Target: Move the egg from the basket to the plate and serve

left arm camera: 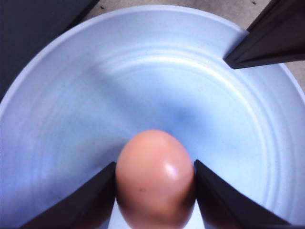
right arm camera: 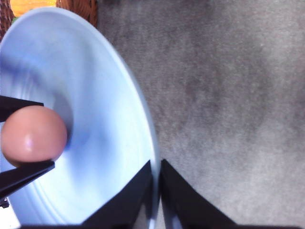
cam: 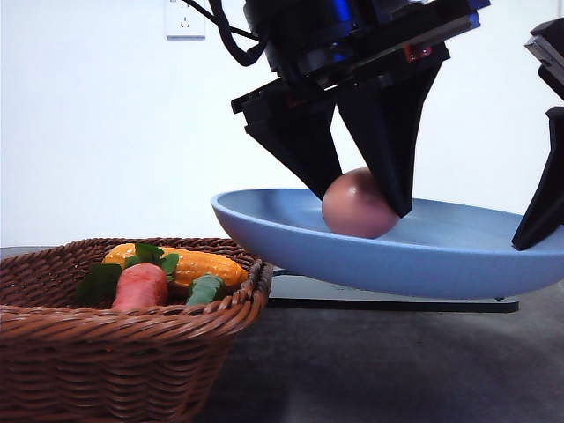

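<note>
Wicker basket (cam: 115, 339) nearest, brown, braided rim; holds toy carrot (cam: 141, 284) and toy corn (cam: 189, 264). Beyond it, pinkish-brown egg (cam: 357, 204), smooth, oval, glossy highlight, much smaller than plate. Egg sits between left gripper (cam: 363, 201) fingers, both pads touching its sides, clamped; egg low inside matte light-blue plate (cam: 458, 256). Plate tilted, raised above black tray (cam: 397, 301). Right gripper (right arm camera: 156, 177) fingers pinched together on plate rim at far right.
</note>
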`<act>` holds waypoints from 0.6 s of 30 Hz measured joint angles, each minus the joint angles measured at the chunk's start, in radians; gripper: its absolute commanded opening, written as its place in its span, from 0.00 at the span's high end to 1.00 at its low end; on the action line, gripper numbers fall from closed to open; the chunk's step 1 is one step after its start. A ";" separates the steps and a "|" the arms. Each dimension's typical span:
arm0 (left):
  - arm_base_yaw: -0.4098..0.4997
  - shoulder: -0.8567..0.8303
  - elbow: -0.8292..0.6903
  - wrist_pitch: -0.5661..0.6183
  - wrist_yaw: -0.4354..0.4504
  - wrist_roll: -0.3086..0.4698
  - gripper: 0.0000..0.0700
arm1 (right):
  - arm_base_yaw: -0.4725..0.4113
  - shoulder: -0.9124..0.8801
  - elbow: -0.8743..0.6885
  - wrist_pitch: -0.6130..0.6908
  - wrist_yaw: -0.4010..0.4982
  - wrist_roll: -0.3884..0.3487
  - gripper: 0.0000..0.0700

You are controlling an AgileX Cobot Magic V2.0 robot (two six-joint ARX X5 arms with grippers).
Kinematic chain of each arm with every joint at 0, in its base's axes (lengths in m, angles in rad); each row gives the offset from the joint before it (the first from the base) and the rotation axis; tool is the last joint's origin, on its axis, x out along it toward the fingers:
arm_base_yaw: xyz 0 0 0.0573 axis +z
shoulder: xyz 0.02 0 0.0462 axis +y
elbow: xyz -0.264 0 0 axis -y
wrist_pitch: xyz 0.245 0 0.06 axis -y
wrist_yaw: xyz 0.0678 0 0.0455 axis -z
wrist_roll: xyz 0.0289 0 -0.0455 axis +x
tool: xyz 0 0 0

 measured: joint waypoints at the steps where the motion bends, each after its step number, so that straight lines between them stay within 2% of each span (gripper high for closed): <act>1: 0.000 0.000 0.000 0.000 0.000 0.000 0.50 | 0.000 0.000 0.000 0.000 0.000 0.000 1.00; 6: 0.000 0.000 0.000 0.003 0.000 0.000 0.45 | 0.000 0.000 0.000 -0.003 0.001 0.001 1.00; 14: 0.001 -0.003 0.000 -0.001 0.000 -0.001 0.46 | 0.000 0.000 0.065 -0.059 0.008 0.004 1.00; 18: 0.014 -0.058 0.000 -0.006 0.000 -0.001 0.46 | -0.013 0.015 0.111 -0.105 0.020 -0.003 1.00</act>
